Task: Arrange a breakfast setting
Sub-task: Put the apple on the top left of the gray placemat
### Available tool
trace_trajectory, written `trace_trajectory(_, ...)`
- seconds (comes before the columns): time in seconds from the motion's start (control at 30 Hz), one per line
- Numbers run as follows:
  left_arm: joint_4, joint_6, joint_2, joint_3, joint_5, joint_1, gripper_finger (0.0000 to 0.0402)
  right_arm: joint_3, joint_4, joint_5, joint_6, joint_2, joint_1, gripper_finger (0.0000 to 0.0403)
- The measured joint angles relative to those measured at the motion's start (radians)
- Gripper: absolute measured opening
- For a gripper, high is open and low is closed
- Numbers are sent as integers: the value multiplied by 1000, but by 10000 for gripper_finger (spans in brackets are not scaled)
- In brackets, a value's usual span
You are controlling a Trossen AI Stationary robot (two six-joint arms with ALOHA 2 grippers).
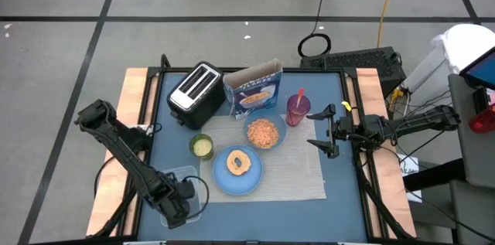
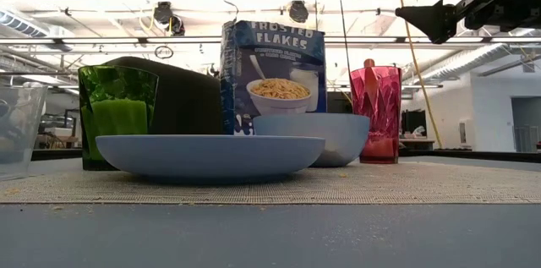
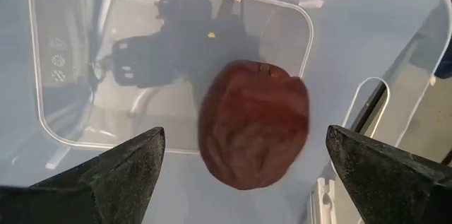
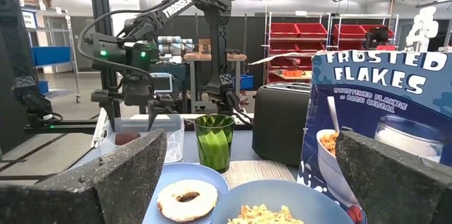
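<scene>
From the overhead view I see the beige rectangular placemat lying woven and flat at the centre of the frame, its long axis running left to right across the blue table. At its upper edge the blue cereal box stands upright, printed cardboard with its broad face turned toward the bottom of the frame and its top flap open. To the left of the box sits a black and silver toaster, its long axis slanting from lower left to upper right. On the mat, the light-blue round plate sits low of centre with a round bagel on it, and just up and right of it the blue bowl holds orange flakes. The purple cup, translucent and faceted, stands right of the box with the orange-handled metal spoon upright in it. A green glass stands left of the plate. At lower left a clear plastic container holds the small dark-red fruit, rounded and slightly wrinkled. My left gripper hangs directly over that fruit with jaws spread wide, touching nothing. My right gripper hovers right of the cup, jaws equally wide and empty.
</scene>
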Motion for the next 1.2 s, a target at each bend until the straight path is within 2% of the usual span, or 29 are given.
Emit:
trace_trajectory(0.77,18,48,0,-1,-23,-3,397,0,0,0,0,0,0,396)
trace_trajectory(0.93,113,47,-1,-50,-23,-3,397,0,0,0,0,0,0,396)
trace_trajectory(1.2,133,1,-1,-145,-22,-3,397,0,-1,0,0,0,0,396)
